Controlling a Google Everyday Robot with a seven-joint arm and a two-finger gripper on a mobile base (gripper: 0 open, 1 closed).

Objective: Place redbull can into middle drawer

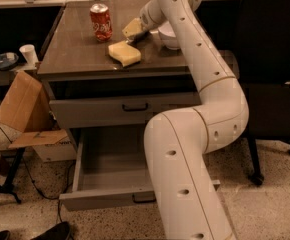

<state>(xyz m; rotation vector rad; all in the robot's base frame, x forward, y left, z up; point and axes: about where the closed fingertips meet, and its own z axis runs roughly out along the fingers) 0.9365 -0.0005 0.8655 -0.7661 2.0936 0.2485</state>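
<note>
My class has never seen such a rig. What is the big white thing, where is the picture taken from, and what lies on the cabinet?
The big white jointed tube is a robot arm; its gripper, at the far end, hangs over the brown cabinet top beside a white bowl. The single picture looks down along the arm. On the top are an upright red soda can and a pale yellow sponge-like block. Below, the lower grey drawer is pulled open. No slim silvery can shows; what the gripper holds cannot be told.

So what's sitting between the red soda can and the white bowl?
The robot's pincer, low over the tabletop, with a yellow piece at its tip, as the camera view shows.
</note>
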